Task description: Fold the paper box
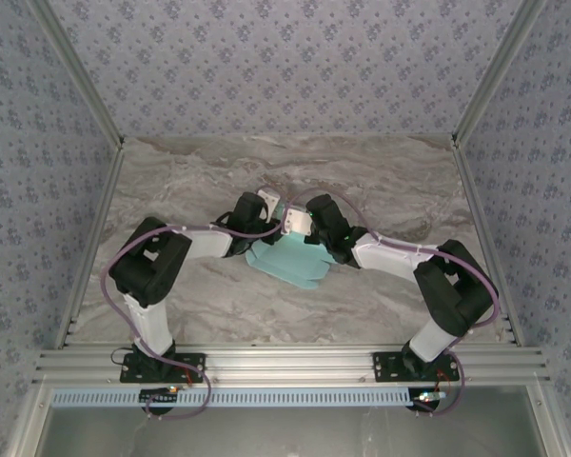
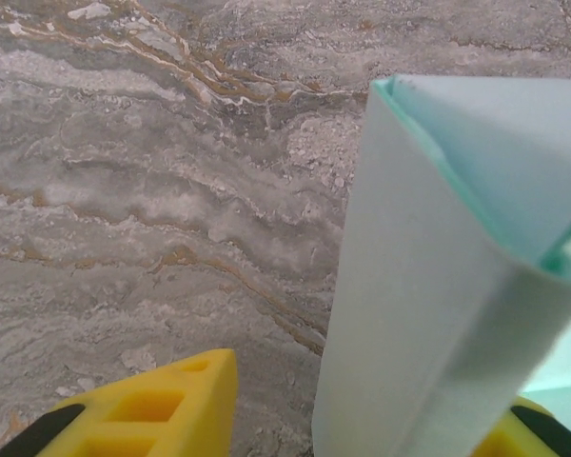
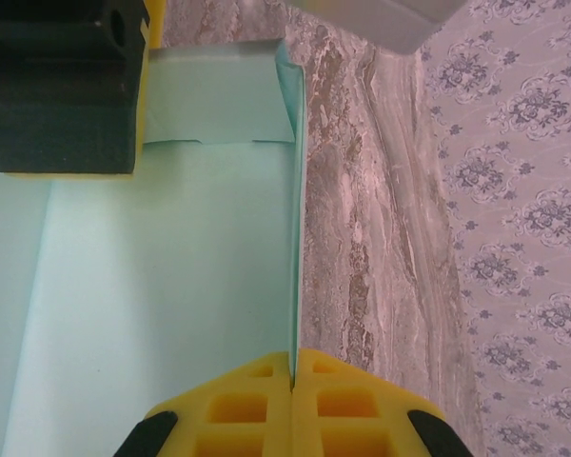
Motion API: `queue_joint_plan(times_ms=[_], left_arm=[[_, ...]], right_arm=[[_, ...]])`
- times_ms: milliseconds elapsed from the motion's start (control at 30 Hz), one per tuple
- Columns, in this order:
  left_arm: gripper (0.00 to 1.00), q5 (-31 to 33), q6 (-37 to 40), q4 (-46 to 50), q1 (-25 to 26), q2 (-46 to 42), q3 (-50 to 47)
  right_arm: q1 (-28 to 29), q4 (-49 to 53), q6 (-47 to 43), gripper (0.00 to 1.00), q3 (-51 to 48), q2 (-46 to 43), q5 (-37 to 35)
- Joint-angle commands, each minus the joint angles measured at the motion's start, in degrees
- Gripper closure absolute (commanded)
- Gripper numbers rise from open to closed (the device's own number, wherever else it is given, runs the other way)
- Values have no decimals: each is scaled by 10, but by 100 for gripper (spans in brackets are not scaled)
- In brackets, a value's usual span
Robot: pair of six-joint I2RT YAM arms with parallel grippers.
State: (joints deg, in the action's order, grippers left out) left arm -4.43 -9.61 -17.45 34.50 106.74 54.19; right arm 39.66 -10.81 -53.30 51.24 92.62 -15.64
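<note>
The paper box (image 1: 290, 265) is pale cyan card, partly folded, lying mid-table between both arms. In the left wrist view one upright folded wall of the paper box (image 2: 428, 286) stands between my left gripper's (image 2: 362, 424) yellow fingers (image 2: 171, 409). It is close to the right finger, and a gap of bare table separates it from the left one, so the jaws are open. My right gripper (image 3: 293, 367) is shut on the thin edge of another upright wall of the paper box (image 3: 171, 276). From above, the left gripper (image 1: 271, 224) and right gripper (image 1: 300, 238) meet at the box's far edge.
The marble table (image 1: 219, 171) stretches back and to both sides of the box. Patterned walls (image 1: 285, 67) close it in, and an aluminium rail (image 1: 285, 367) runs along the near edge. The left gripper's black and yellow finger (image 3: 57, 86) shows close by in the right wrist view.
</note>
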Motion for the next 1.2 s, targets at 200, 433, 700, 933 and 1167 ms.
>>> queue_joint_plan(times_ms=[200,433,700,933,1167], left_arm=[[72,101,-32,27,-1,11,16],[76,194,-74,44,9,10,18],[79,282,-89,60,24,25,32],[80,318,-103,58,28,39,43],[71,215,-85,-19,26,23,15]], right_arm=[[6,33,5,100,14,-3,-9],[11,39,13,100,11,0,-10],[18,39,20,100,7,4,-9],[20,39,25,100,4,8,-10],[13,38,23,100,7,12,-13]])
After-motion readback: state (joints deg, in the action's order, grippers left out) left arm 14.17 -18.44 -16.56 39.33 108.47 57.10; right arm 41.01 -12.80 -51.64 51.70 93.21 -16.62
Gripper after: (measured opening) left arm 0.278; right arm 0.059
